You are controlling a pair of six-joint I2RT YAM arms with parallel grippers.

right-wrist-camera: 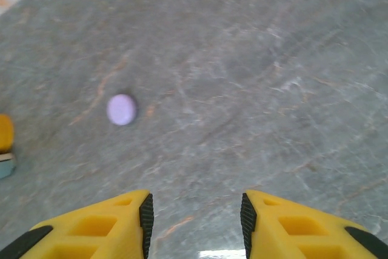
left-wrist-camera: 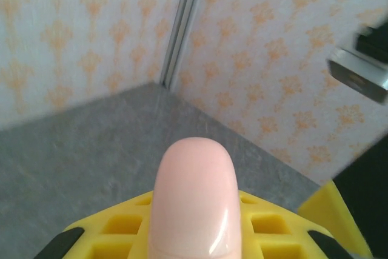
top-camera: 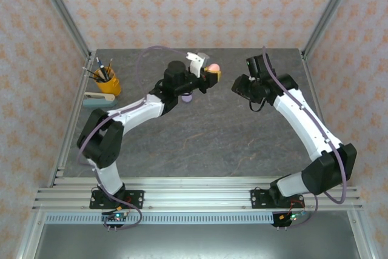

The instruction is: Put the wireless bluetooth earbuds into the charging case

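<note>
The left pincer point(top-camera: 211, 72) is at about 12 o'clock over the table point(right-wrist-camera: 273, 59), turned toward the back right corner and lifted off the surface. Its two yellow fingers are nearly closed and press on both sides of a smooth pink case point(left-wrist-camera: 193, 198), whose rounded end comes out beyond the fingertips. I think it is held up like this to present the case to the other arm, so that one arm keeps it steady while the other works on it. From this close view I cannot tell if the lid is open, or if any bud already sits inside.

The right pincer point(right-wrist-camera: 195, 222) is at 3 o'clock from the left one, a little apart, and looks down at the bare table. Its fingers stand moderately apart, with nothing between them and touching nothing; it seems free for the finer work.

A lilac case point(right-wrist-camera: 121, 109) lies flat on the table, at about 7 o'clock from the left pincer, near it but apart. A yellow cup point(top-camera: 108, 81) with pens stands far off at 9 o'clock, out of the way.
</note>
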